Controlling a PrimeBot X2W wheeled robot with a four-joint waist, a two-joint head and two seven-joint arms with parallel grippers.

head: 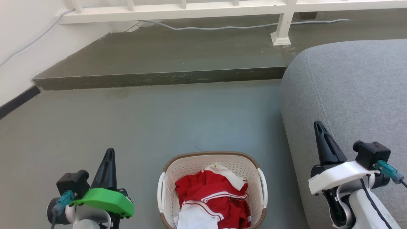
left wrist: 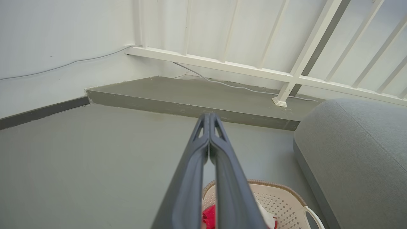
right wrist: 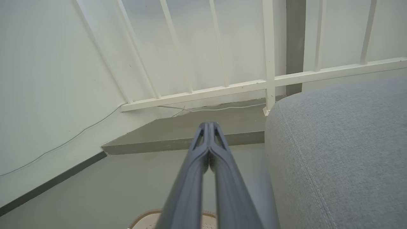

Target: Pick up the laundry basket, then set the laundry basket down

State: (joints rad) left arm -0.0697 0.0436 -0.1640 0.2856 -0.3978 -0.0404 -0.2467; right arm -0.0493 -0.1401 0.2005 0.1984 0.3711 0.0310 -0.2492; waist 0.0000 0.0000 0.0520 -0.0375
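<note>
The laundry basket (head: 194,164) stands on the grey floor at the bottom middle of the head view, cream-white and perforated, with a brown rim and white side handles. Red and white clothes (head: 213,197) lie inside it. My left gripper (head: 109,152) hangs to the basket's left, fingers pressed together and holding nothing; in the left wrist view its tips (left wrist: 209,117) point over the floor, with the laundry basket (left wrist: 279,200) below them. To the basket's right, in front of the sofa, my right gripper (head: 318,124) is shut and empty too, and the laundry basket rim (right wrist: 148,218) shows beneath its tips (right wrist: 209,124).
A grey sofa (head: 353,101) fills the right side, close to the basket. A raised step (head: 165,60) crosses the floor ahead, with a white railing (head: 283,28) and a cable (head: 222,27) on it. A white wall (head: 19,47) bounds the left.
</note>
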